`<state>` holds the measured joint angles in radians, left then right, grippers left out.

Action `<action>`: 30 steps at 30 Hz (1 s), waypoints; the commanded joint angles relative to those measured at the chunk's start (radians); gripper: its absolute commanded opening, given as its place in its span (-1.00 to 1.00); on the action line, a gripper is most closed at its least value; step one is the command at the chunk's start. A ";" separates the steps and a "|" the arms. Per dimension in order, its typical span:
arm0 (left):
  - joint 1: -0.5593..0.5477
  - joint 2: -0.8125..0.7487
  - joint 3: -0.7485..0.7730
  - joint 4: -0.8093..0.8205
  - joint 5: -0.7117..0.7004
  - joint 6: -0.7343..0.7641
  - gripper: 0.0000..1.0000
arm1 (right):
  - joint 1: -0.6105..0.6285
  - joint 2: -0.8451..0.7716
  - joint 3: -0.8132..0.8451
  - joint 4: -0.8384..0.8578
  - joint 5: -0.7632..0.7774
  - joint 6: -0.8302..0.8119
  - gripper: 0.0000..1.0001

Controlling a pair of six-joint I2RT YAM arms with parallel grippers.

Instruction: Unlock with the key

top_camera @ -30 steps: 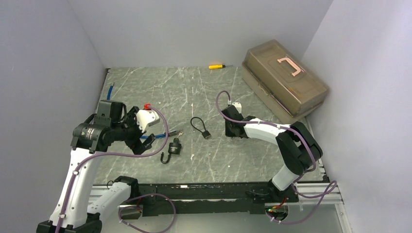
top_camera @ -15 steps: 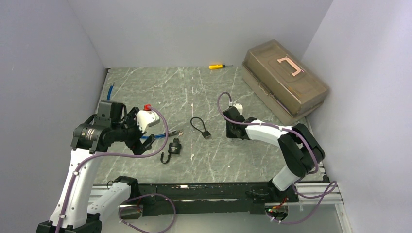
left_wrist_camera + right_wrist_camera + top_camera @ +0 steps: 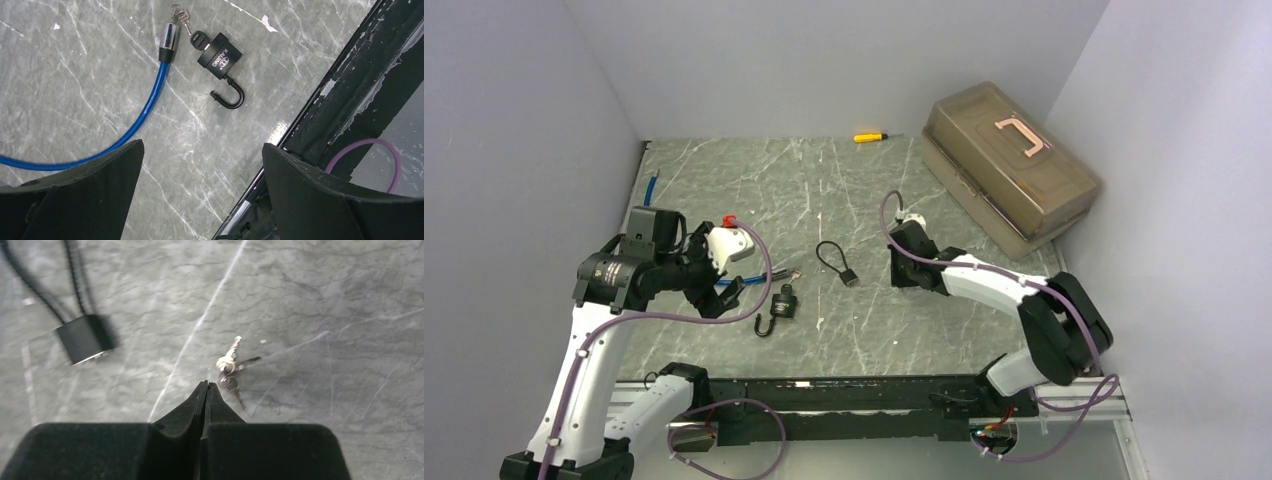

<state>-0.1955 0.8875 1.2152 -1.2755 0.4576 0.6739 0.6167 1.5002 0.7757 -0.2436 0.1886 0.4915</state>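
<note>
A black padlock (image 3: 220, 56) lies on the marble table with its shackle (image 3: 231, 97) swung open and a key (image 3: 198, 37) in its keyhole; it also shows in the top view (image 3: 782, 303). My left gripper (image 3: 202, 192) is open and empty, hovering above the table near the padlock, and shows in the top view (image 3: 724, 292). My right gripper (image 3: 206, 386) is shut, its tip just beside a loose bunch of keys (image 3: 229, 365) on the table. A small black cable lock (image 3: 85, 338) lies to its left, mid-table in the top view (image 3: 848, 277).
A blue cable (image 3: 135, 125) with a metal end lies beside the padlock. A brown toolbox (image 3: 1012, 165) stands at the back right, a yellow screwdriver (image 3: 869, 136) at the far edge. A black rail (image 3: 350, 90) runs along the table's near edge.
The right arm's elbow has swung out to the right and its gripper has shifted slightly right. The left arm has barely moved.
</note>
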 commanded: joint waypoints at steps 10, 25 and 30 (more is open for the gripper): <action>-0.002 0.029 -0.055 0.079 0.131 0.049 0.80 | 0.006 -0.212 -0.008 -0.061 -0.067 -0.050 -0.60; -0.013 0.002 -0.036 0.091 0.151 0.009 0.81 | -0.006 0.060 0.068 0.036 0.051 -0.048 -0.02; -0.013 -0.007 -0.046 0.091 0.156 0.006 0.81 | -0.006 0.079 0.088 0.034 0.070 -0.064 -0.12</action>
<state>-0.2047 0.8974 1.1595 -1.1934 0.5774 0.6903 0.6155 1.5791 0.8154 -0.2470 0.2100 0.4515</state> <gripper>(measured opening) 0.903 0.462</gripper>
